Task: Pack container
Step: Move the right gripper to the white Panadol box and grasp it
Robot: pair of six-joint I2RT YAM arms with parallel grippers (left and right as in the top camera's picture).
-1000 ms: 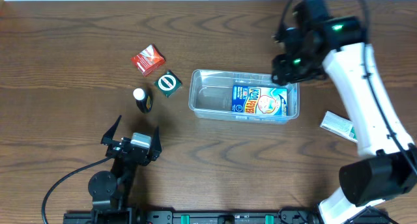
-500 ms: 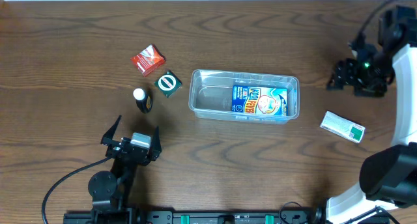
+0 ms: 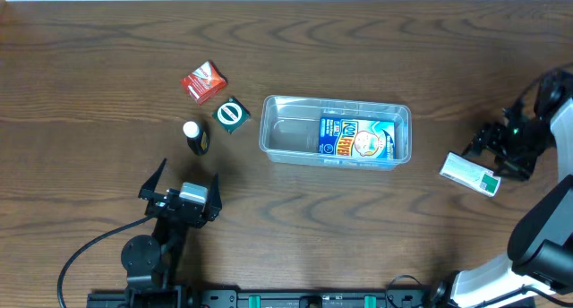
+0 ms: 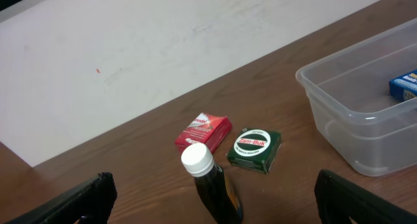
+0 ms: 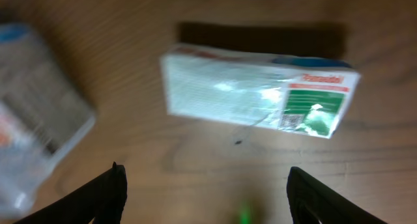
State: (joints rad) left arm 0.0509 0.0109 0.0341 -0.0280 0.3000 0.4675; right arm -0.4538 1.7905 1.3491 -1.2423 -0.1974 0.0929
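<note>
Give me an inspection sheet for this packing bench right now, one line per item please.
Surface: brown wood-grain table, no spills seen.
Job's things: clear container holds a blue packet at its right end.
Clutter: white-and-green box right of the container; red packet, green Zam-Buk box and white-capped dark bottle to its left.
Grippers: left gripper open, empty, near the bottle; right gripper open, empty, by the white-and-green box.
Cables: black cable loops over the near-left corner.
Surroundings: pale wall beyond the far edge.

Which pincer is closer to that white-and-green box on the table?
Right. The right pincer hovers right by the white-and-green box; the left pincer is far off past the container, near the small bottle.
</note>
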